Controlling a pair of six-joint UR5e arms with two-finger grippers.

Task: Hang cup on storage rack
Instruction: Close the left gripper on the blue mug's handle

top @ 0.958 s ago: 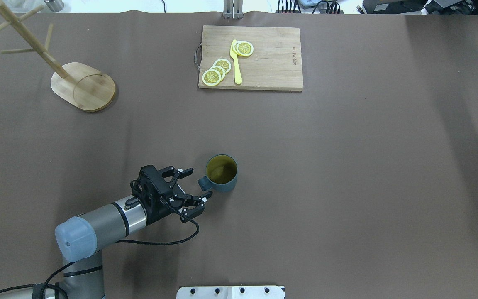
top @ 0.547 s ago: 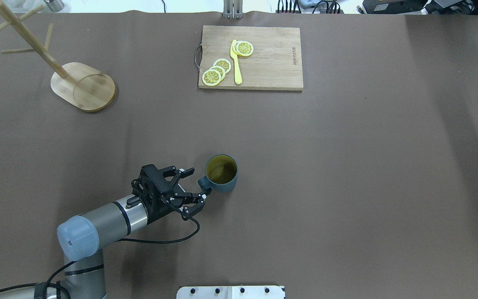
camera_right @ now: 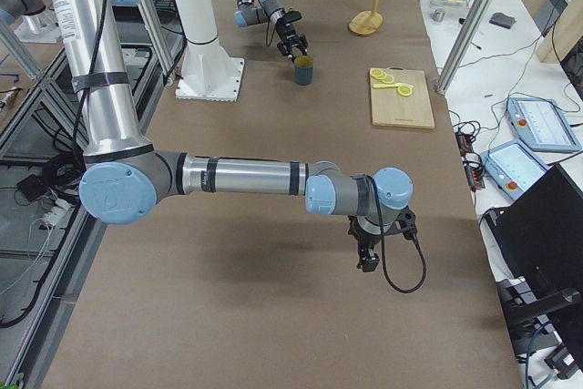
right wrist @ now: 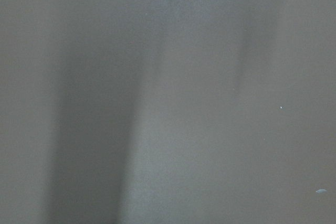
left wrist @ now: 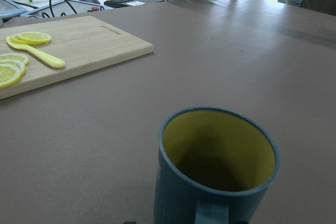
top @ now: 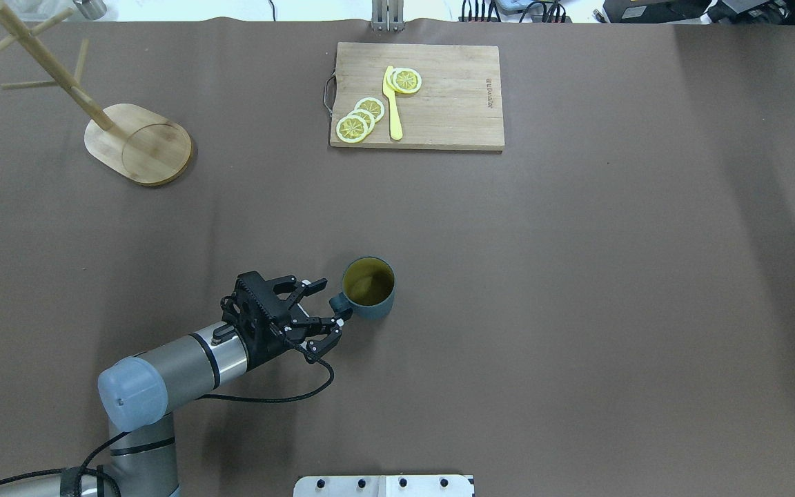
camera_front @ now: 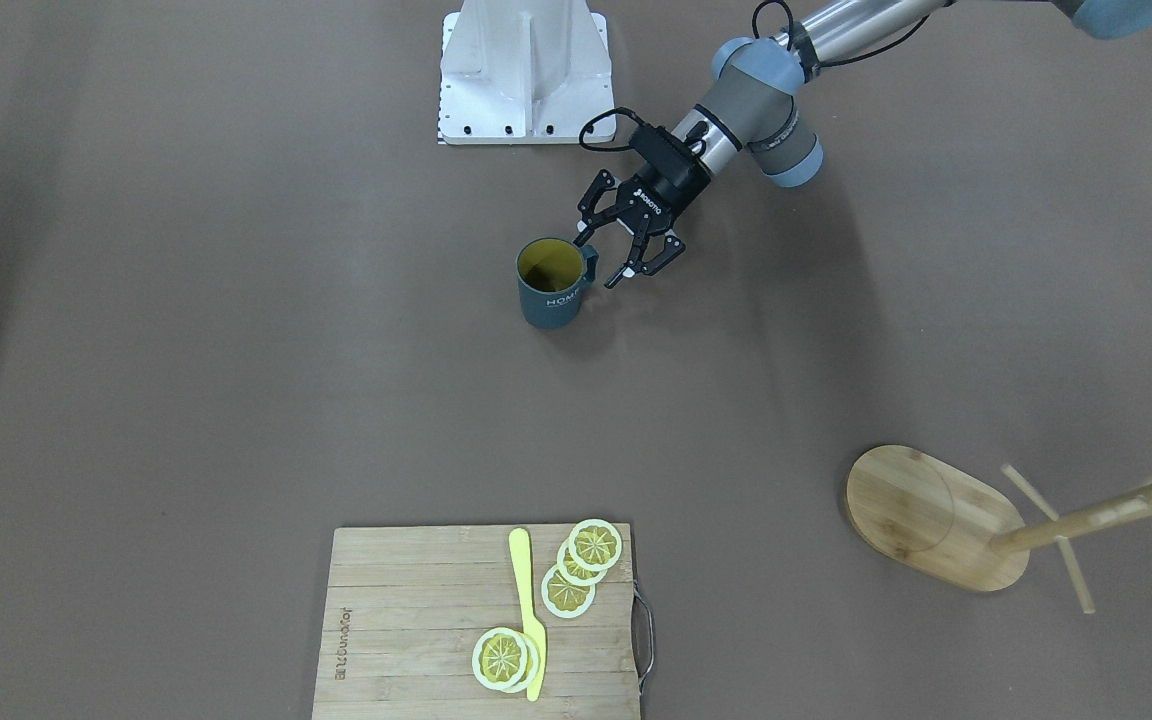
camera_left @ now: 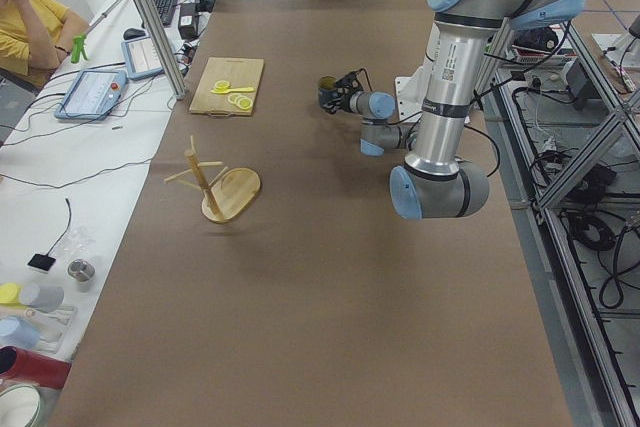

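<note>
Grasp step: left gripper spread open, straddling handle at cup's eight o'clock. Next: close, lift, carry toward rack at ten o'clock. Right gripper: open, empty, still.

- You see the left gripper with jaws spread, the cup handle at its fingertips; contact not resolvable.
- Cup upright on your table, handle toward the gripper.
- Rack far left, well apart from the cup.
- Cutting board at far edge, bearing lemon slices and a yellow knife.
</note>
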